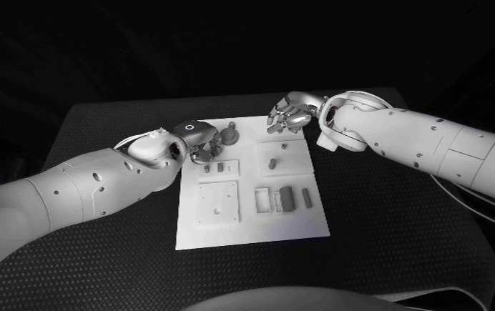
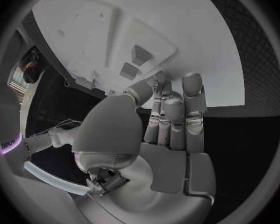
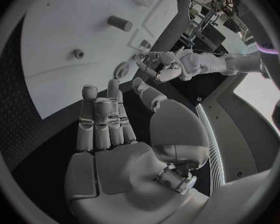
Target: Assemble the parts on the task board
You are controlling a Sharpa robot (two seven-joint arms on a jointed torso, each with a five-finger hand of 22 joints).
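**Both hands at the far end of the task board**

The left hand is over the far left part of the task board, its fingers bunched downward beside a round flat part at the board's far edge. In the left wrist view its fingers lie side by side, nearly straight, with the thumb bent across toward them; something small and ring-like seems to sit at the thumb tip, but whether it is pinched I cannot tell.

The right hand hovers over the board's far right corner, fingers loosely extended and slightly apart, with nothing in them; the right wrist view shows its palm bare above the board.

The task board is a white plate in the middle of the black surface. On it are raised square plates, one with a short upright peg, and near its right side several small grey blocks stand close together.
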